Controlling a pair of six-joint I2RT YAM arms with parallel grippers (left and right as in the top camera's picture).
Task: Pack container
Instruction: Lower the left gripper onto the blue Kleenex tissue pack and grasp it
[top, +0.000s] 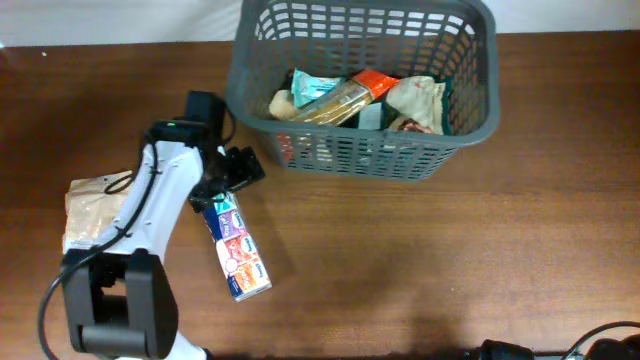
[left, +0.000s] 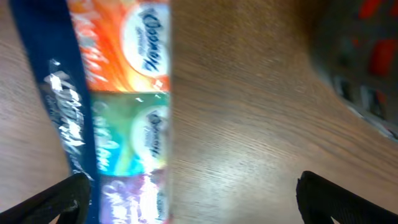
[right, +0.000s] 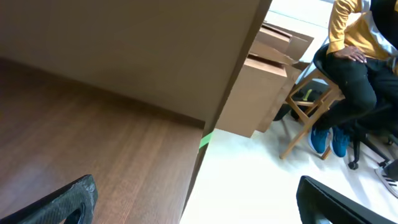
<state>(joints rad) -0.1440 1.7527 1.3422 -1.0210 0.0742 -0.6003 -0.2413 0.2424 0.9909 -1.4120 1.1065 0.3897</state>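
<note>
1. A crumpled brown paper packet (top: 88, 205) lay flat at the left of the dark brown wooden table (top: 420, 250), partly hidden under the white left arm (top: 150, 215).
2. The left gripper (left: 199, 208) was above the far end of a long, glossy packet (top: 237, 245) with a dark blue edge and orange, green and purple panels. Its jaws were spread wide and gripped nothing.
3. In the left wrist view, that packet (left: 124, 106) lay on the wood between the two black fingertips (left: 62, 199). It was far nearer the left one than the right. Whether that fingertip touched it could not be told.
4. From above, the long packet lay flat on the table, slanting away from the container. It was outside it, to its left and nearer the camera's lower edge.
5. The container, a large dark grey plastic basket (top: 370, 155) with slotted lattice sides and a solid rim, stood upright at the far edge of the table, right of the left arm and apart from it.
6. Inside it lay a teal packet (top: 318, 88), a long yellow-orange packet (top: 345, 100) and a beige bag (top: 418, 100), piled together.
7. The right gripper (right: 199, 208) was open as well, its jaws wide apart and empty. Below it were the table's edge, a green tape mark (right: 206, 139) and a pale floor.
8. Beyond that edge stood cardboard boxes (right: 267, 81), and a person in a yellow top (right: 354, 37) sat on a wooden stool (right: 308, 102).
</note>
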